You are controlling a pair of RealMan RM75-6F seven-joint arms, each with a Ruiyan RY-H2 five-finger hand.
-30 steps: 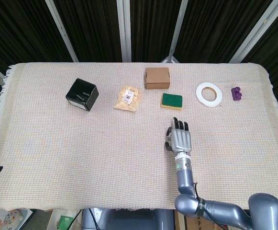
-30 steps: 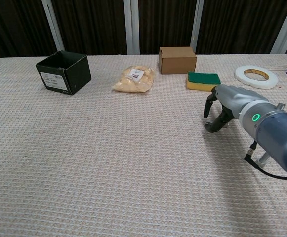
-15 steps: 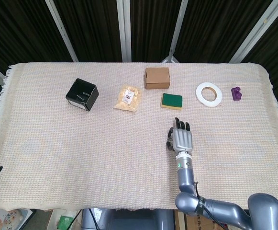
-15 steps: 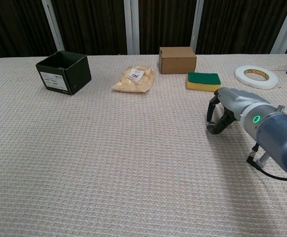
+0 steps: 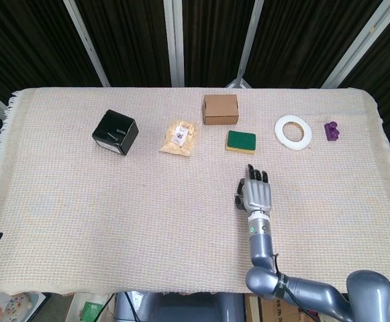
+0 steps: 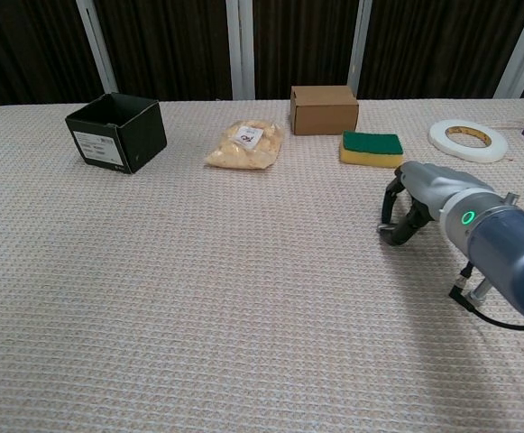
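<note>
My right hand [image 5: 256, 194] hovers palm down low over the woven cloth, right of centre, and holds nothing. In the chest view the right hand [image 6: 415, 194] has its fingers bent down toward the cloth with the thumb close to the forefinger's tip. The nearest thing is a green and yellow sponge [image 5: 240, 141], a short way beyond the fingertips; the chest view shows the sponge [image 6: 371, 148] apart from the hand. A black fingertip of my left hand shows at the head view's left edge.
Along the far side lie a black open box [image 5: 115, 132], a clear bag of pale snacks [image 5: 180, 137], a brown cardboard box [image 5: 221, 109], a white tape roll [image 5: 293, 131] and a small purple object [image 5: 331, 131]. The cloth-covered table [image 5: 80, 221] ends close behind the forearm.
My right hand has drifted slightly to the right and a little lower toward the cloth. Nothing on the table has moved.
</note>
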